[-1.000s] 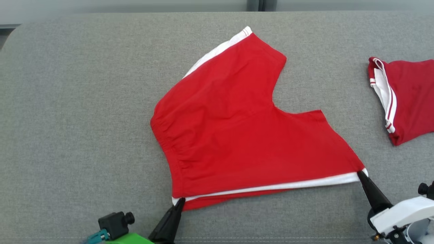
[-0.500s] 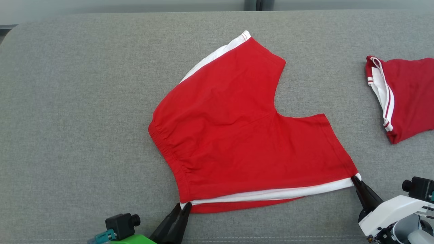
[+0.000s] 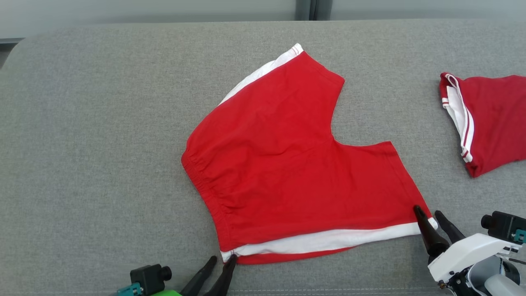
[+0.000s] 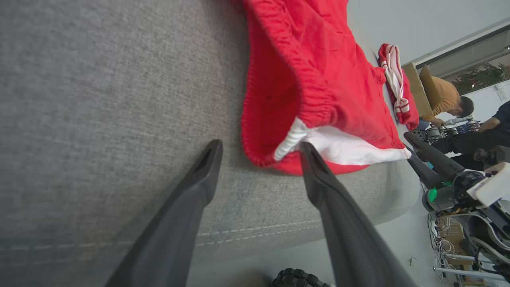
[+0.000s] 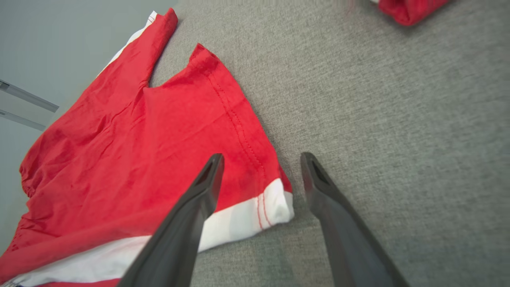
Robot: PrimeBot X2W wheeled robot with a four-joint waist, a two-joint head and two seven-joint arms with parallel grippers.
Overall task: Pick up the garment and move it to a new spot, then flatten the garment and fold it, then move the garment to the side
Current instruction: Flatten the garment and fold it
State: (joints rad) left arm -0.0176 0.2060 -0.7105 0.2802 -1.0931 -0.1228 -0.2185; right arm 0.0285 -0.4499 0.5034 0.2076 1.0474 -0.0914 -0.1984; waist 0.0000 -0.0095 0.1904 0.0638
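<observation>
**Operator:** Report the condition of the worktop.

**Technician:** The grey fabric-covered worktop (image 3: 82, 164) carries two items. The garment (image 3: 287, 164), a pair of red shorts with white side stripes, lies spread near the centre. Its waistband faces the robot's left; one leg points to the far side and the other to the right. A second red garment (image 3: 493, 119) lies at the far right edge, well apart from the first.

**Operator:** Which steps count as complete?

**Technician:** Judging from the layout, placement and flattening are complete or nearly so, since the cloth lies flat with only light wrinkles. No fold is present. Folding and the move to the side remain.

**Operator:** State of the fingers?

**Technician:** The left fingers (image 3: 228, 267) stand wide apart and hold nothing. They sit at the near waistband corner with one tip at the hem. Whether that tip touches the cloth cannot be confirmed from the head view. The right fingers (image 3: 425, 230) are also spread wide and empty. The hem corner of the near leg lies loose on the worktop between them.

**Operator:** Any residual defect?

**Technician:** A thin strip of the lower layer shows below the white stripe (image 3: 328, 240) along the near edge. This is probably a minor misalignment of the two layers.
</observation>
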